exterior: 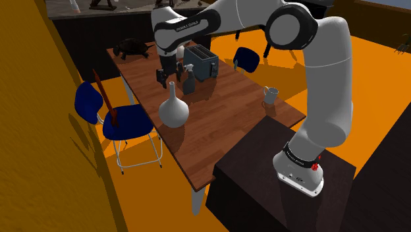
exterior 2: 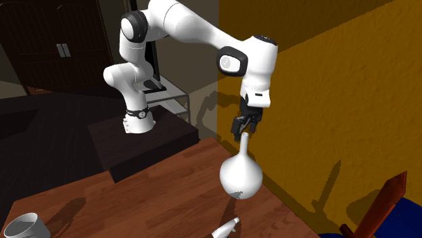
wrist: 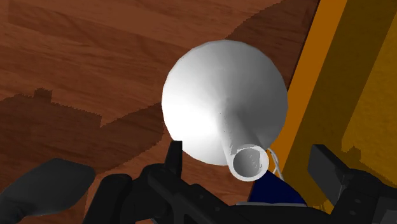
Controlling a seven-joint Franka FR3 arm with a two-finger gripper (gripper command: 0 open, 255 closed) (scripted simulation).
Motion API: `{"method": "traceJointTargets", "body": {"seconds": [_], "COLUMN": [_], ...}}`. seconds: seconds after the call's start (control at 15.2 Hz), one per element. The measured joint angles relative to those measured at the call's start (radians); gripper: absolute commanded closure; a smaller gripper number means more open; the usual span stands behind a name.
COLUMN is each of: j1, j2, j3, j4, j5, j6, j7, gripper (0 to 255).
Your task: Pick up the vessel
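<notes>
Centrally in the shoulder view, the white vessel (exterior: 173, 111) is seen upright on the wooden surface (exterior: 224, 125) under the end effector (exterior: 172, 78); the wrist view shows it opened around the neck, gripping nothing.

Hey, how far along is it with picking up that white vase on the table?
Done: the hand is lined up right above the neck of the vase. In hand: the approach. In the wrist view the open fingers stand either side of the neck's mouth without touching it. Left: lower a little, close on the neck and lift. The vase stands upright on the table, so nothing is picked up yet.
</notes>
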Motion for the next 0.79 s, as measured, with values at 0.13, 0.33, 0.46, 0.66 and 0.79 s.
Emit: {"method": "traceJointTargets", "body": {"seconds": [0.13, 0.33, 0.46, 0.66, 0.79], "j1": [0.0, 0.0, 0.0, 0.0, 0.0], "j2": [0.005, 0.006, 0.006, 0.006, 0.006], "j3": [0.0, -0.001, -0.001, -0.001, -0.001], "j4": [-0.007, -0.01, -0.01, -0.01, -0.01], "j5": [-0.001, -0.001, -0.001, -0.001, -0.001], "j6": [0.011, 0.016, 0.017, 0.017, 0.017], "j7": [0.001, 0.001, 0.001, 0.001, 0.001], "gripper": [0, 255, 255, 255, 255]}}
